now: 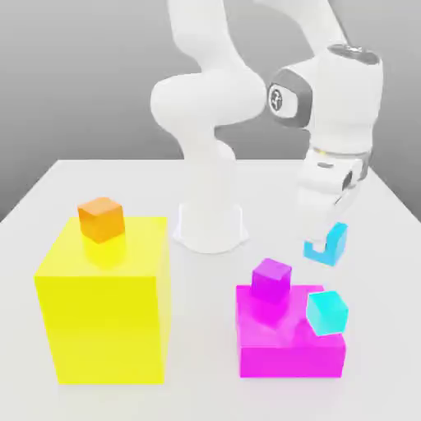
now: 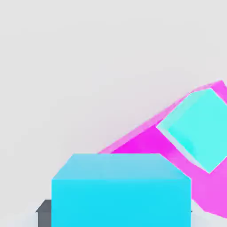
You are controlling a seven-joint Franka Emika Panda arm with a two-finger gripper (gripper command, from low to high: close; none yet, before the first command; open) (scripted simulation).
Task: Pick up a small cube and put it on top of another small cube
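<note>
The small cube [image 1: 332, 247] is sky-blue and glossy. It sits between the fingers of my gripper [image 1: 325, 233], high over the white table, higher than the magenta block [image 1: 288, 349]. One white finger [image 1: 319, 215] covers part of its front face. In the hand view the sky-blue cube [image 2: 120, 190] looms close, with a dark fingertip [image 2: 44, 209] at its side. A greener turquoise small cube [image 1: 327, 312] rests tilted on the magenta block's corner nearest my gripper; the hand view has the turquoise cube [image 2: 199, 128] beyond the held one. A small purple cube [image 1: 271, 278] also stands on that block.
A big yellow block [image 1: 103, 316] stands at the exterior view's left with a small orange cube [image 1: 101, 219] on top. The arm's white base [image 1: 211, 224] rises at the middle back of the table [image 1: 49, 193].
</note>
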